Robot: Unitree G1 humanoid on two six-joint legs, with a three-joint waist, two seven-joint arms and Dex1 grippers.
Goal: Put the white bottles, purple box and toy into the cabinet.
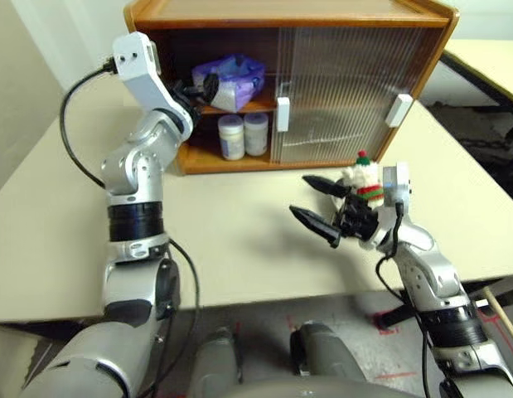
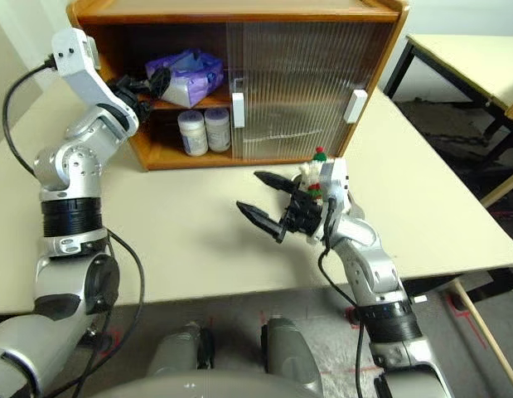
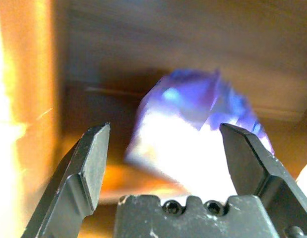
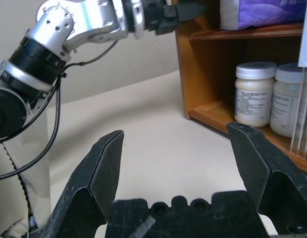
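Observation:
The cabinet (image 1: 289, 15) stands at the back of the table with its left half uncovered. On its inner shelf lies the purple box (image 1: 238, 76). My left gripper (image 1: 198, 87) is at the shelf's mouth and open, its fingers (image 3: 93, 158) on either side of the box's near end without pinching it. Two white bottles (image 1: 231, 137) (image 1: 256, 133) stand side by side on the cabinet floor below. The toy (image 1: 365, 178), in its red-and-green hat and scarf, sits on the table right of centre. Just in front of it my right gripper (image 1: 318, 203) hovers open and empty.
The ribbed sliding doors (image 1: 347, 83) with white handles (image 1: 283, 114) cover the cabinet's right half. The beige table (image 1: 239, 249) has bare room between my arms, and its front edge is close to me. A second table (image 1: 488, 58) stands at the far right.

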